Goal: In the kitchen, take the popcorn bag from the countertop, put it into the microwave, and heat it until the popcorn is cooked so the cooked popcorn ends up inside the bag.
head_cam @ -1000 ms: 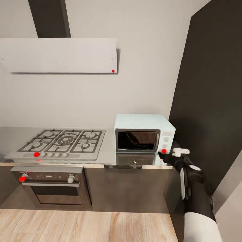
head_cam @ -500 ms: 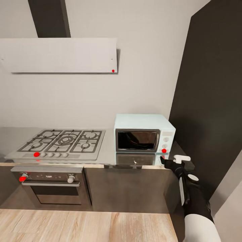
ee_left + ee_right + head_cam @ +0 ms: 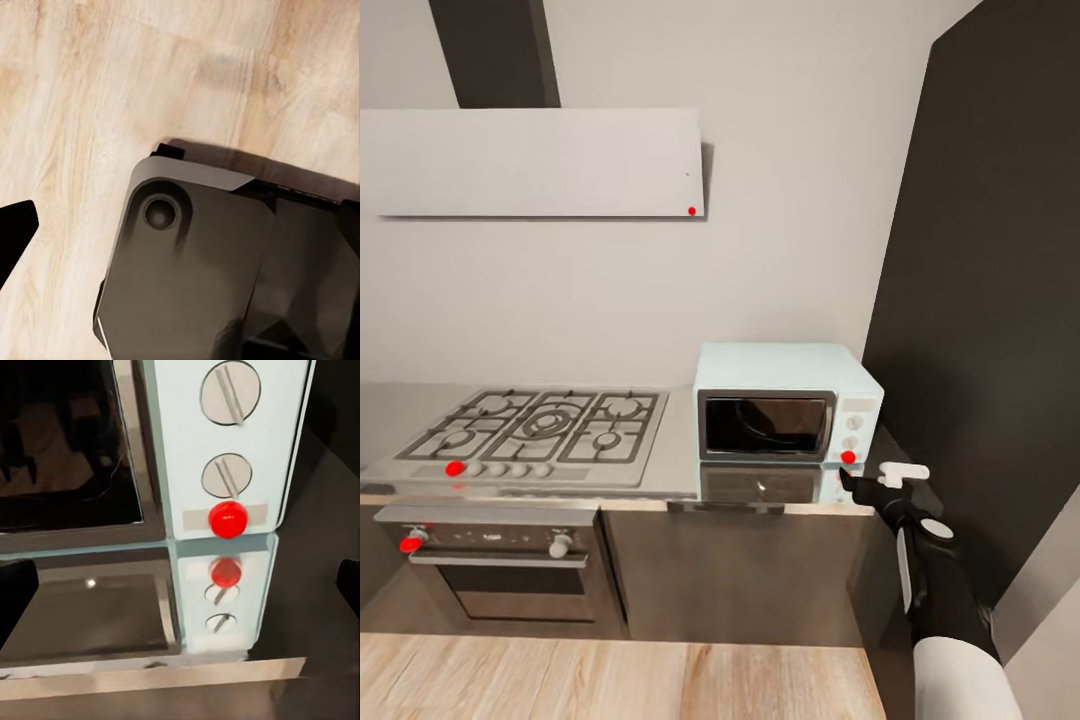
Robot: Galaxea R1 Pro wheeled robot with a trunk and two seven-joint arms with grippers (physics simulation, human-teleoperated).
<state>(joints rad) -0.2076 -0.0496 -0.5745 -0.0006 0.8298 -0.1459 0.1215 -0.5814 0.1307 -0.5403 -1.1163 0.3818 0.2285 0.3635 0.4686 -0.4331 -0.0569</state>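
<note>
Backing away from the microwave [image 3: 785, 410] at lower right, the right gripper [image 3: 847, 479], fingers apart, has left the red dot [image 3: 228, 519]; heating seems started.

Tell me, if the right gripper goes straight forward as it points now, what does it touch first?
Most likely the microwave, at its control panel near the red dot below the two knobs. The right gripper aims there, though depth is unclear.
</note>
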